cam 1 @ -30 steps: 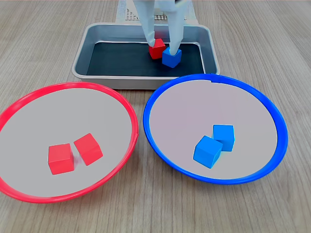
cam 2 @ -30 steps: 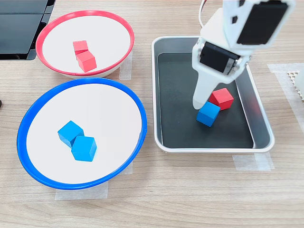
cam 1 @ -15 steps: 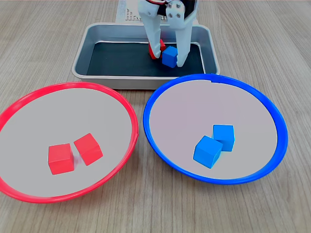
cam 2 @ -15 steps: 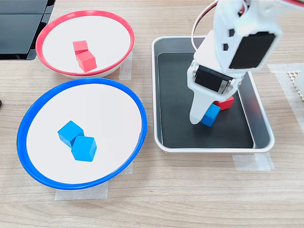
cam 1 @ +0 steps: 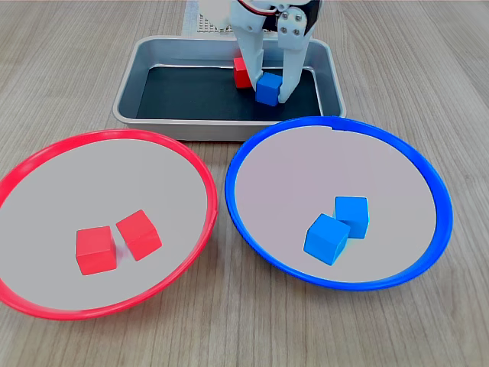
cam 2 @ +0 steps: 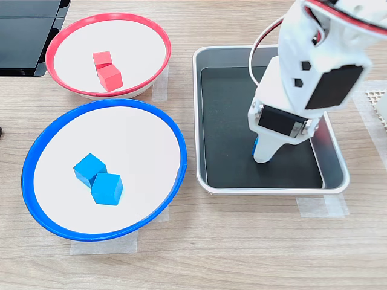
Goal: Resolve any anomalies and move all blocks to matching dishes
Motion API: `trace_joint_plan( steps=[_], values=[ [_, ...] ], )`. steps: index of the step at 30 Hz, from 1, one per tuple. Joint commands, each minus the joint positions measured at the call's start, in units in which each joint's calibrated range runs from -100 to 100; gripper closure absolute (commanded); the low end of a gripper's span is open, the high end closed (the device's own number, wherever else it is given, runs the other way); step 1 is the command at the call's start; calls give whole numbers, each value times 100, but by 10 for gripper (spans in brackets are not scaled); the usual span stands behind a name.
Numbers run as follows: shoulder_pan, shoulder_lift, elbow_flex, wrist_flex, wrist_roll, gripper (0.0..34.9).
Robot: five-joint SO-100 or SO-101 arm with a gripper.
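In the first exterior view a blue block [cam 1: 267, 89] rests on the grey metal tray [cam 1: 147, 52], and my gripper [cam 1: 269, 98] is shut on it, one white finger pressed against each side. A red block [cam 1: 241, 73] sits just behind, partly covered by the finger on the view's left. In the second exterior view the gripper [cam 2: 261, 154] points down into the tray [cam 2: 198, 121]; only a blue sliver [cam 2: 256, 144] shows and the red block is hidden. The red-rimmed dish [cam 1: 114, 134] [cam 2: 109, 15] holds two red blocks [cam 1: 95, 250] [cam 1: 139, 234]. The blue-rimmed dish [cam 1: 336, 121] [cam 2: 109, 101] holds two blue blocks [cam 1: 327, 238] [cam 1: 352, 216].
The tray stands behind both dishes in the first exterior view, with raised metal walls around its black floor. A white perforated base [cam 1: 200, 21] sits behind the tray. A dark panel [cam 2: 27, 33] lies at the second exterior view's upper left. Tape strips hold the tray and dishes to the wooden table.
The arm has lowered and leaned forward over the tray. Its fingers, wider apart a second ago, have come in against the blue block. The red block has become hidden in the second exterior view.
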Motion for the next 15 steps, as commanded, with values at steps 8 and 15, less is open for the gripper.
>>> trace_joint_plan(
  steps=[8, 15],
  values=[
    [3, -269, -2756, 865, -947, 347],
    [-35, 1334, -4276, -307, -1832, 347]
  ],
)
